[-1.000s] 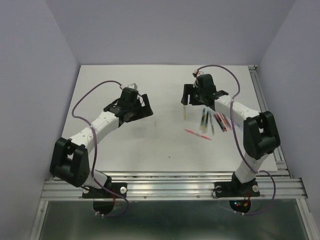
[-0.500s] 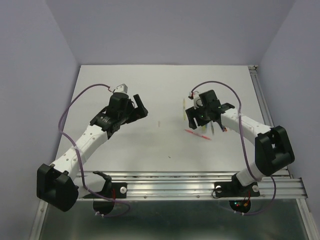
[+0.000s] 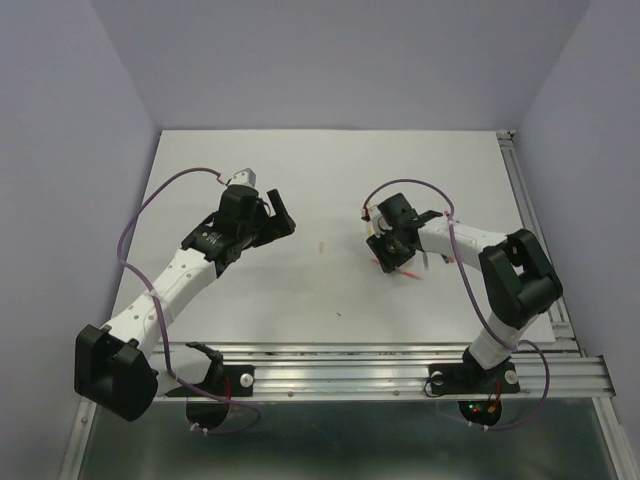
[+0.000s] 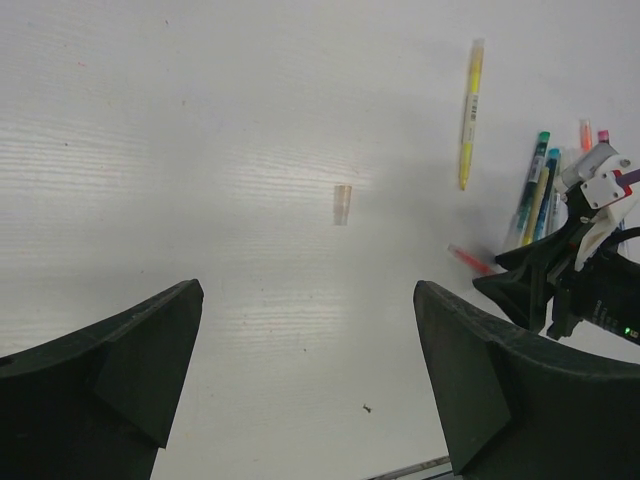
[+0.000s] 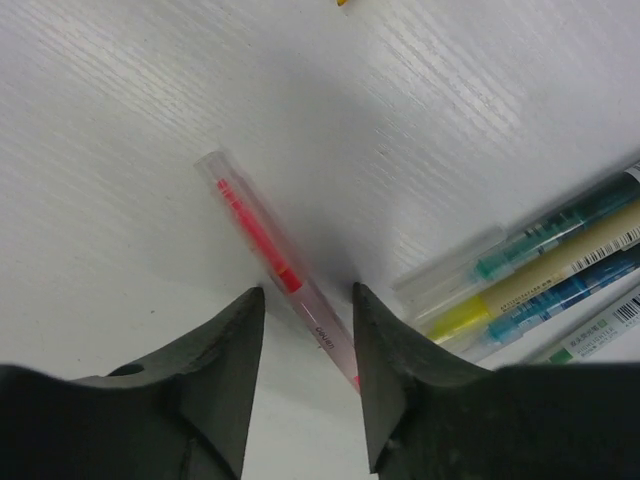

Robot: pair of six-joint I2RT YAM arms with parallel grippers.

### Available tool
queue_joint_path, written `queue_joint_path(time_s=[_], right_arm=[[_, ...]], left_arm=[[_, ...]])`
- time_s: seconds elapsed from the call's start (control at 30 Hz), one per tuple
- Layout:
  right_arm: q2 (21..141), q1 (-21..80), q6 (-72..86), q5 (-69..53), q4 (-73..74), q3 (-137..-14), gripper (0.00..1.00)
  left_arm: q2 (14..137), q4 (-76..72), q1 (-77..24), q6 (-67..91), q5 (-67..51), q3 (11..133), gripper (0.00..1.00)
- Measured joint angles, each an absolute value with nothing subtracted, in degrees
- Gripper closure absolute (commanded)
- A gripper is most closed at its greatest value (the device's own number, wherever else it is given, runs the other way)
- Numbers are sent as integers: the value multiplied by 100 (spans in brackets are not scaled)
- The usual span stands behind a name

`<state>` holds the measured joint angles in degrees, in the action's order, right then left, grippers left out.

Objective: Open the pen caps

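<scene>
Right gripper [image 5: 306, 293] is down at the table [image 3: 250, 160], its two fingers partly open and standing either side of a pink pen [image 5: 262, 235] with a sliver of room on each side. From the wrist camera I cannot see either finger pressing the barrel, so I read it as straddled, not held. The pen lies flat and runs diagonally between the fingers, its clear end pointing away from the wrist. Just to the right of that gripper lies a bunch of pens [image 5: 540, 265] side by side, teal, yellow and blue, close to the right finger but apart from it. A yellow pen [image 4: 470, 115] lies alone a little beyond them. Left gripper [image 4: 308, 290] hangs above the table with its jaws as wide as they go and nothing in them. One loose pen cap [image 4: 342, 204], a tiny pale pink tube, lies on bare white surface ahead of it, roughly between the two grippers and well apart from both. Open room is generous in the middle and far half of the table – the crowding is all on the right, where the pens sit around the right gripper and under its arm.
</scene>
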<state>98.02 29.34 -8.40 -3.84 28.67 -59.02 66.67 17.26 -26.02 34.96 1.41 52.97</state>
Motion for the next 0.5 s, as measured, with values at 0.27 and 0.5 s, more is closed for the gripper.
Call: queue_joint_path(time_s=[0.27,0.5], right_arm=[[9778,2969,-786,-432,2808,-5835,86],[9548,3059,-668,-552,2681,-5583,99]], left_arm=[[6735,1747,-2602,3474,165,5304,1],[6847,1763,-2602,3433,165,5319,1]])
